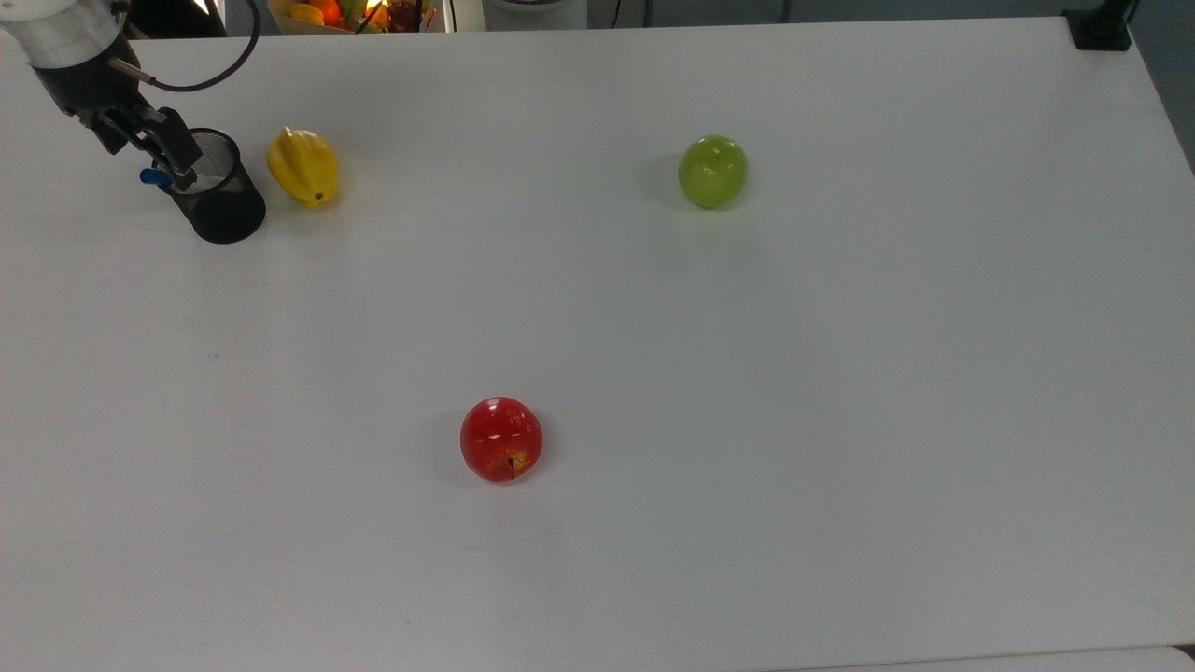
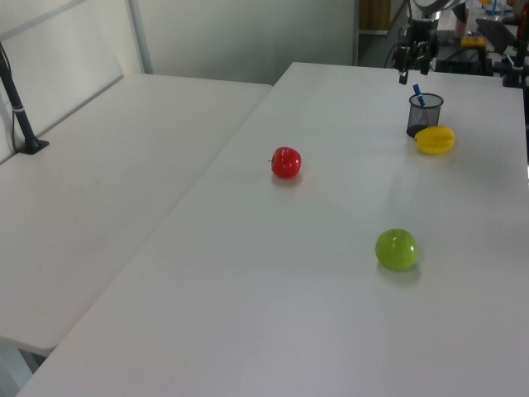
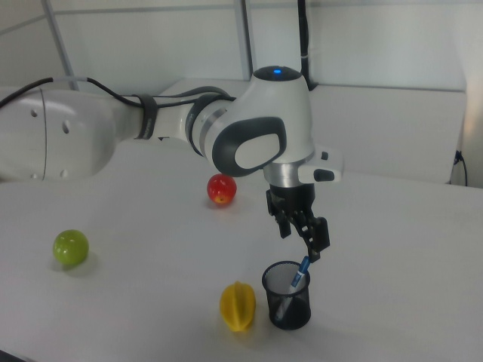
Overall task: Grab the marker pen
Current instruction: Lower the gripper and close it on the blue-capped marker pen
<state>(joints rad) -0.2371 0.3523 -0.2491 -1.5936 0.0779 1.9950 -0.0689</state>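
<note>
A white table (image 1: 840,373) carries a black mesh cup (image 1: 220,198), yellow starfruit (image 1: 303,168), green apple (image 1: 712,172) and red apple (image 1: 501,439)

White tabletop (image 1: 840,392), and a black mesh cup (image 1: 220,201) stands near its far left corner in the top view, a yellow starfruit (image 1: 303,167) just beside it. Green apple (image 1: 712,171) sits well apart toward the far edge; red apple (image 1: 501,439) lies nearer the near edge.
</note>
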